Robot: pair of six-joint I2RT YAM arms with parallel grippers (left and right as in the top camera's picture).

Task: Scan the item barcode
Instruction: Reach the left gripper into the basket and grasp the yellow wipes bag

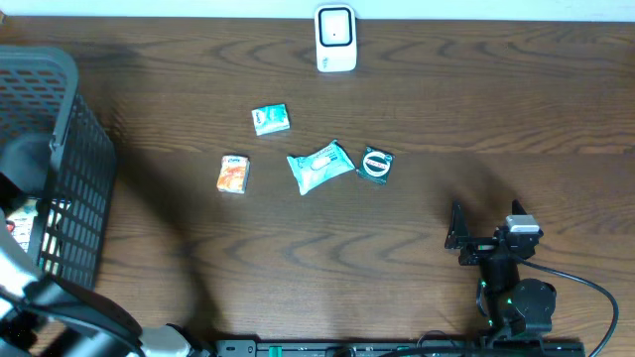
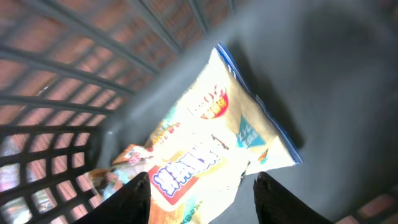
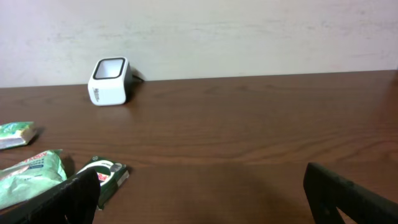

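Table (image 1: 397,208) is spread across the frame. Basket (image 1: 74,149) is set at left edge; bag (image 2: 211,137) is seen inside it, under left gripper (image 2: 202,186), fingers parted. Right gripper (image 3: 202,180), lower right, is held wide open, empty. Four packets (image 1: 319,166) are scattered centre, below scanner (image 1: 335,38).

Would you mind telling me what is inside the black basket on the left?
A yellow snack packet lies inside the basket, partly over another wrapper. The left arm hides the rest from overhead.

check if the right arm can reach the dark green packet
Probably yes. The right gripper is open and empty, and only bare table lies between it and the dark green packet, the item nearest to it.
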